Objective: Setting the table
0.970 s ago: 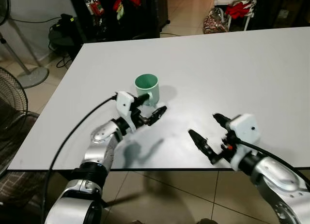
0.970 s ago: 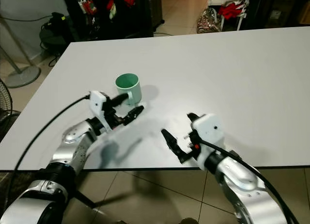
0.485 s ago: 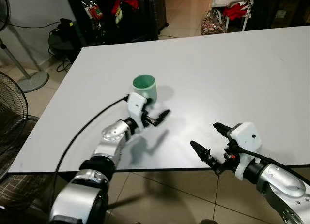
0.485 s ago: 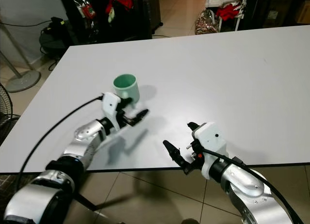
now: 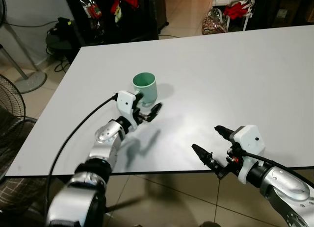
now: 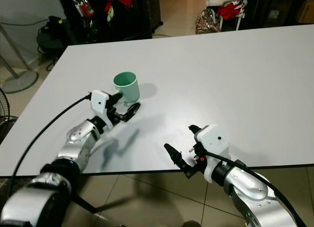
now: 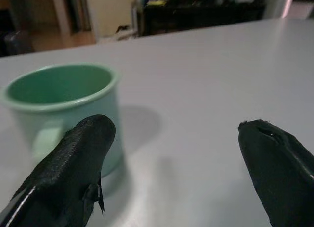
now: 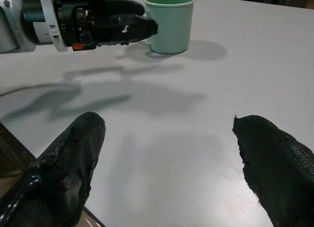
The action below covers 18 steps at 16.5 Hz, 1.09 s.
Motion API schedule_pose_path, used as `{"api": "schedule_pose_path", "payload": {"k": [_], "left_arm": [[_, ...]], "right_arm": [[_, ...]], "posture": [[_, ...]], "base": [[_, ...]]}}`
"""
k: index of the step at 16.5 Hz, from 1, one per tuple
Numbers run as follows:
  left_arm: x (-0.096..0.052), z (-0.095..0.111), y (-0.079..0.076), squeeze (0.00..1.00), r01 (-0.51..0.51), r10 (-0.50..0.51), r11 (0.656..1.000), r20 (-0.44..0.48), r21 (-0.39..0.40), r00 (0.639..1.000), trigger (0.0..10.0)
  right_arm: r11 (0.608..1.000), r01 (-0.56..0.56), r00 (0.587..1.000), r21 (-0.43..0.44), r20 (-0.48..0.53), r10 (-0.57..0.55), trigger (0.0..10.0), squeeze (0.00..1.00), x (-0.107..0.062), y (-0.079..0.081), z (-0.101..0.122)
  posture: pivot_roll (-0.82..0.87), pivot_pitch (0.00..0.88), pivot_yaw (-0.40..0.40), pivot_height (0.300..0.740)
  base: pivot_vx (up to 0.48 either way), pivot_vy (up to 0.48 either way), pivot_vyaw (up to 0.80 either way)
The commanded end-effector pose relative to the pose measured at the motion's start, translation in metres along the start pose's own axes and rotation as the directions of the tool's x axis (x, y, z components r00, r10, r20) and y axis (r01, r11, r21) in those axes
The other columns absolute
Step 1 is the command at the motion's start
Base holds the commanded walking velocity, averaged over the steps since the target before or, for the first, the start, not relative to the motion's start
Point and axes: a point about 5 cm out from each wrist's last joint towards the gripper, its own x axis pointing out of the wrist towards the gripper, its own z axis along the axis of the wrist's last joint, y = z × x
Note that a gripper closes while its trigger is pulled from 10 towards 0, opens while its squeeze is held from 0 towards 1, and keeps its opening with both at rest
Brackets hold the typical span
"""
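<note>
**Green mug on the white table, two grippers close by**

A green mug (image 5: 145, 87) stands upright on the big white table (image 5: 245, 75). It sits toward the table's left edge, well in from the near edge. The mug is empty inside.

The left gripper (image 5: 148, 111) is right next to the mug, on the side nearest the robot. Its two black fingers (image 7: 73, 158) are apart, and one fingertip is just beside the mug's handle. I cannot tell if it touches the mug. The mug is not between the fingers.

The right gripper (image 5: 212, 147) hangs over the near edge of the table, well apart from the mug. Its fingers (image 8: 73, 163) are wide apart too, with nothing in them.

A fan (image 5: 10, 97) stands on the floor past the table's left edge.
</note>
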Motion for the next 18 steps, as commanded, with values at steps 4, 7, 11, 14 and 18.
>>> {"api": "schedule_pose_path", "payload": {"k": [4,7,11,14,18], "left_arm": [[-0.014,-0.001,0.019,0.00,-0.134,0.134,0.989,-0.004,0.067,0.991,10.0],[-0.010,-0.001,0.025,0.00,-0.214,0.225,0.965,-0.060,0.152,0.973,10.0],[0.005,0.007,0.028,0.00,-0.269,0.288,0.947,-0.099,0.174,0.952,10.0],[0.012,0.014,0.033,0.00,-0.330,0.343,0.936,-0.104,0.125,0.934,10.0],[0.023,0.017,0.028,0.00,-0.344,0.361,0.930,-0.139,0.130,0.922,10.0]], "right_arm": [[0.999,-0.041,0.999,-0.012,0.022,0.042,10.0,0.00,0.000,0.002,0.005],[1.000,-0.020,0.999,-0.004,0.030,0.020,10.0,0.00,0.003,0.001,0.006],[1.000,0.002,0.999,-0.002,0.036,-0.002,10.0,0.00,0.002,0.001,0.010],[1.000,0.015,0.999,0.008,0.041,-0.015,10.0,0.00,-0.003,0.004,0.014],[0.999,0.024,0.999,0.024,0.029,-0.025,10.0,0.00,-0.011,0.011,0.017]], "posture": [[-0.23,0.049,0.116,0.740],[-0.24,0.067,0.098,0.740],[-0.25,0.116,0.088,0.740],[-0.28,0.162,0.085,0.740],[-0.31,0.235,0.081,0.740]], "base": [[0.000,0.000,0.00],[0.000,0.000,0.00],[0.000,0.000,0.00],[0.000,0.000,0.00],[0.000,0.000,0.00]]}}
